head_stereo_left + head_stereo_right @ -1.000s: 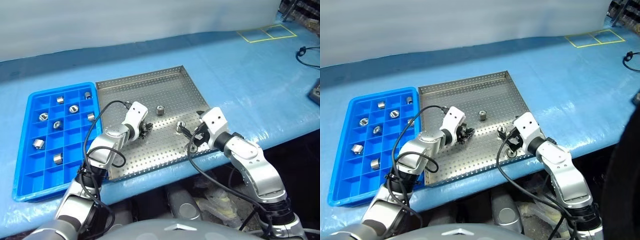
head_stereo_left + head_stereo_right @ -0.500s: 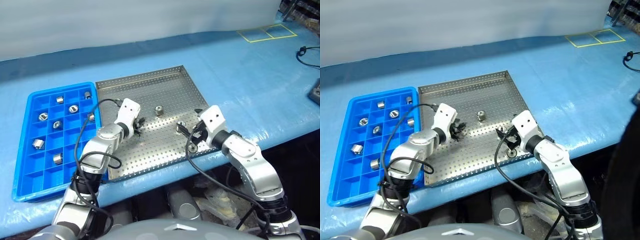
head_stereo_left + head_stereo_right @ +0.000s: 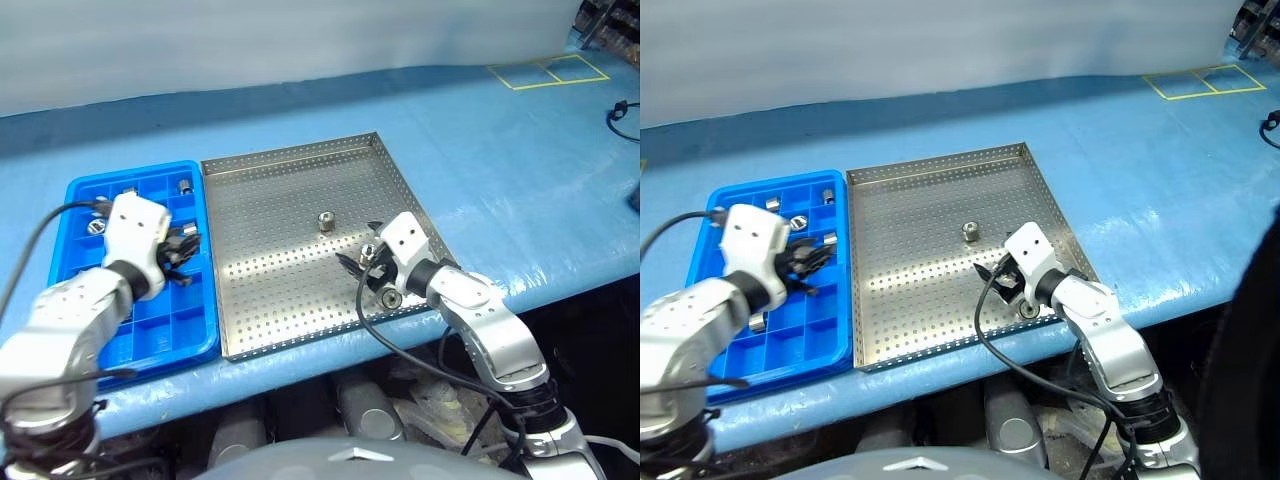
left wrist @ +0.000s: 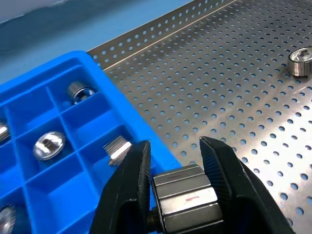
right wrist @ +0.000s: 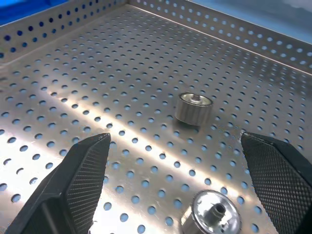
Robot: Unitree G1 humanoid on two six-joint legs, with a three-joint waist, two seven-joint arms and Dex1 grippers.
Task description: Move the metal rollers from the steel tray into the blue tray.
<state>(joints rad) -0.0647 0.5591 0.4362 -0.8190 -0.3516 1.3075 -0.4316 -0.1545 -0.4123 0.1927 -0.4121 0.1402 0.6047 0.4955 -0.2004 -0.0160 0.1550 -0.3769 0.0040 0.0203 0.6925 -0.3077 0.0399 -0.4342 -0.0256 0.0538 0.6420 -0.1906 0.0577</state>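
My left gripper point(image 3: 185, 245) hangs over the right-hand compartments of the blue tray point(image 3: 170, 360), close to its border with the steel tray point(image 3: 280, 290). It is shut on a metal roller point(image 4: 183, 187), which sits between its fingers point(image 4: 139, 161). Several rollers lie in the blue tray's compartments, one of them at the far right point(image 3: 184, 186). My right gripper point(image 5: 175, 141) stands open low over the steel tray, with one roller point(image 5: 212, 217) between its fingers and another point(image 5: 194, 108) farther ahead. A third roller point(image 3: 388, 297) lies by the tray's near rim.
Both trays sit on a table with a blue cover, close to its front edge. Yellow tape marks point(image 3: 550, 72) are at the far right and a black cable point(image 3: 625, 108) lies at the right edge. Black cables loop off both wrists.
My left gripper has risen from the steel tray and swung left over the blue tray, shut on the roller. The right gripper has crept slightly left. The head view has shifted.
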